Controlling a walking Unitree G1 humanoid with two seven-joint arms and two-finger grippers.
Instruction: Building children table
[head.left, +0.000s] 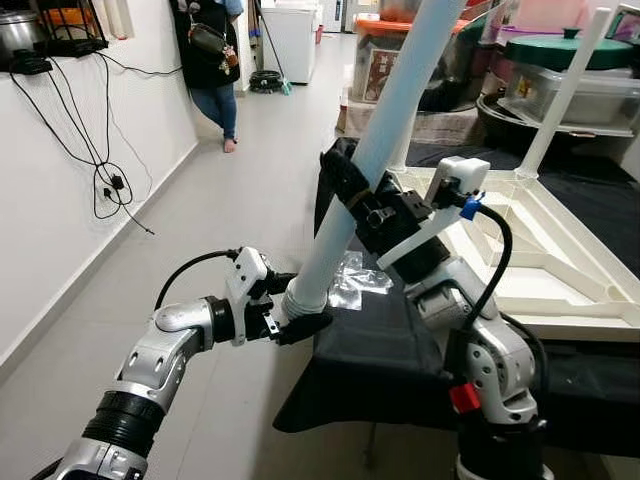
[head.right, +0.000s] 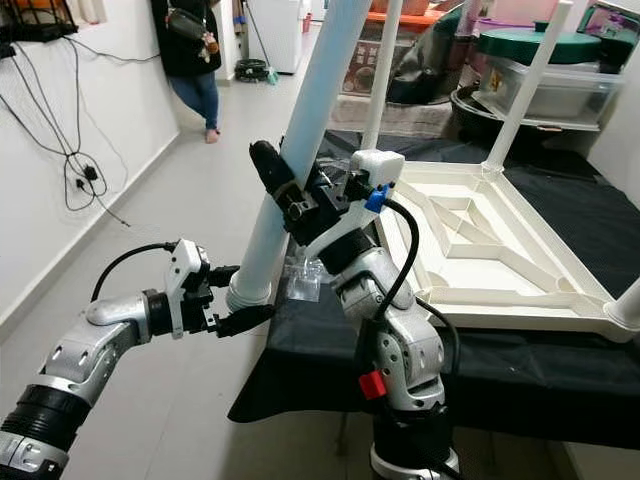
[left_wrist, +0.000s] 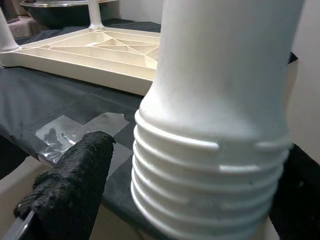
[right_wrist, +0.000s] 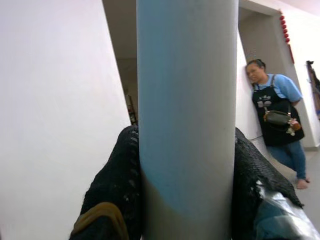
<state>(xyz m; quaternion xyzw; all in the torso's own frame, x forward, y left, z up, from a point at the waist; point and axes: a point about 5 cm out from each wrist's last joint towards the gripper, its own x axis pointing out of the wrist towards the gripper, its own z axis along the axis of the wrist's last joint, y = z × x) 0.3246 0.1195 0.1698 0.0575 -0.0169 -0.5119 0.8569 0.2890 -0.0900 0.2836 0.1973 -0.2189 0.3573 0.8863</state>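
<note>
Leg (head.left: 385, 130), white tube, tilted, held by the right hand over the near edge of the black-draped surface (head.left: 380, 360). Left hand (head.left: 300, 318) is at the leg's bottom, fingers (left_wrist: 75, 185) open round the threaded end (left_wrist: 210, 200), so the thread isn't in any socket yet. Right hand (head.left: 352, 192) sits higher up the shaft, fingers (right_wrist: 117, 185) clamped on either side. Beyond and right of the right hand lies the tabletop (head.left: 545, 270), upside down, ribs up. At least two legs (head.right: 525, 90) already stand in its far corners; another leg base (head.right: 625, 305) shows at the near right corner. Judgement: mostly built, this looks like the last leg, left to seat and screw in, then flip.
</note>
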